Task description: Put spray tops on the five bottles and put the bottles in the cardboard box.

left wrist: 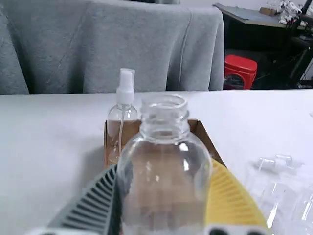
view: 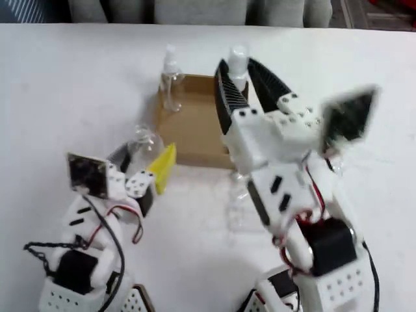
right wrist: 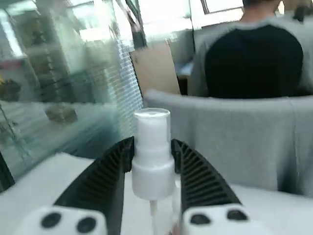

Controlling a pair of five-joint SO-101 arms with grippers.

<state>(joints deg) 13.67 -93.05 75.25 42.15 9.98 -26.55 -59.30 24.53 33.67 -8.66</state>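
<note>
The left claw (left wrist: 164, 196) is clenched on a clear bottle (left wrist: 164, 161), with the grey finger (left wrist: 95, 205) on one flank and the yellow finger (left wrist: 230, 200) on the other. The bottle stands upright between them. Its threaded neck is bare and open at the top, and its walls are see-through.

Just beyond this claw sits the cardboard box (left wrist: 198, 128), open upward, its near wall close behind the held bottle. A capped bottle (left wrist: 121, 125) stands upright inside the box, in the far corner on the grey finger's side, with a white sprayer (left wrist: 125, 85) on its neck. It is the one bottle I can make out in the box.

Out to the yellow finger's side, loose bottles (left wrist: 281, 191) lie on their sides on the white table (view: 78, 78), close together. Their number cannot be told.

The right claw (right wrist: 151, 147) grasps a white spray top (right wrist: 152, 166). Its black fingers (right wrist: 105, 176) press the collar from both sides and a thin tube hangs down between them. In the high view this claw is raised over the far edge of the box, with the box floor below and behind its fingertips. The capped bottle is near its fingers but apart from them. Past the claw's tips hangs grey fabric (right wrist: 254, 142).
</note>
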